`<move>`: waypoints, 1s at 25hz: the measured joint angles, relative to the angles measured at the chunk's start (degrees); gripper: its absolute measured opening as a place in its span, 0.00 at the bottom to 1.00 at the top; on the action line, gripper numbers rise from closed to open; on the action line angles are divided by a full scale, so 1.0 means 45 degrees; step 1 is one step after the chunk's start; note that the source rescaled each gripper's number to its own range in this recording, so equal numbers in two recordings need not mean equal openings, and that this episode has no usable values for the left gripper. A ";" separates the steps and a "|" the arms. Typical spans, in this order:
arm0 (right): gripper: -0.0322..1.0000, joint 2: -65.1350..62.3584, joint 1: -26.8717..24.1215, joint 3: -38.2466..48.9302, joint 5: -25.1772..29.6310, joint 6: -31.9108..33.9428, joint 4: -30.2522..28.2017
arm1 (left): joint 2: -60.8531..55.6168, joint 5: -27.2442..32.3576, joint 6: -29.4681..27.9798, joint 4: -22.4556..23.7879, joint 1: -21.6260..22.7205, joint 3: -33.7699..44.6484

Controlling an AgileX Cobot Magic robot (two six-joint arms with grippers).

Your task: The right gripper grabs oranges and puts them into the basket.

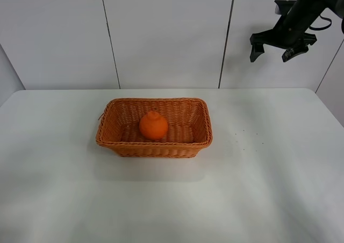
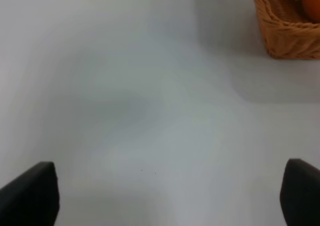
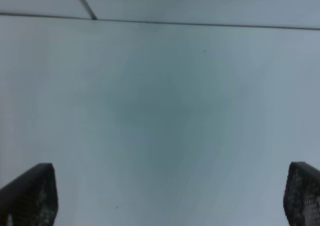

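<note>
The orange point(image 1: 153, 126) sits inside the woven wicker basket point(image 1: 124, 145) in the middle of the white table. My right gripper point(image 1: 273, 51) hangs high at the upper right, far above the table and apart from the basket, its black fingers spread open and empty. Its wrist view shows only bare table between the open fingertips point(image 3: 30, 193). My left gripper point(image 2: 167, 196) does not show in the high view; its wrist view shows its open fingertips point(image 2: 31, 195) over bare table, with a corner of the basket point(image 2: 287, 31) and an edge of the orange point(image 2: 313, 3) beyond.
The white table point(image 1: 269, 189) runs wide around the basket. A white panelled wall point(image 1: 166, 33) stands behind it. A few tiny dark specks point(image 1: 248, 135) lie on the table right of the basket.
</note>
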 joint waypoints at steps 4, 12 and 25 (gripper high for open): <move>1.00 -0.1244 0.0000 0.1360 -0.0011 0.0000 -0.0012 | 0.0000 0.0000 0.0000 0.0000 0.0000 0.0000; 1.00 -0.6055 0.0000 0.7777 -0.0021 0.0000 0.0028 | 0.0000 0.0000 0.0000 0.0000 0.0000 0.0000; 1.00 -1.7518 0.0000 1.8749 -0.0517 -0.0273 0.0028 | 0.0000 0.0000 0.0000 0.0000 0.0000 0.0000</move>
